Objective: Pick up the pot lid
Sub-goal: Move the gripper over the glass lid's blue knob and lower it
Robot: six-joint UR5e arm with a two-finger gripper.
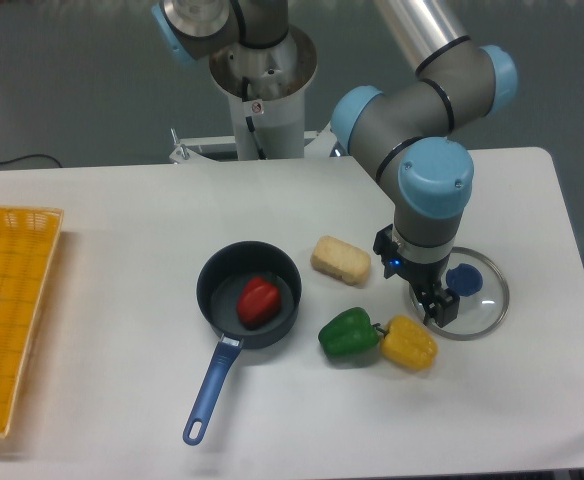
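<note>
The clear glass pot lid lies flat toward the right edge of the bench, as the camera sees it, with its round blue knob on top. The arm reaches in from the far edge, and its claw points down at the lid's left side, fingers spread wide apart. One fingertip stands left of the lid and the other in front of the glass, near the knob; whether that one touches the lid, I cannot tell.

Toward the near edge from the claw, a yellow pepper and a dark green one lie side by side (a colourful pair, those two). A tan block sits beyond the green pepper, toward the far edge. Left of these is a black pan with a red item inside, its blue handle slanting toward the bench's near edge. A yellow-orange crate, partly out of view, stands at the left edge.
</note>
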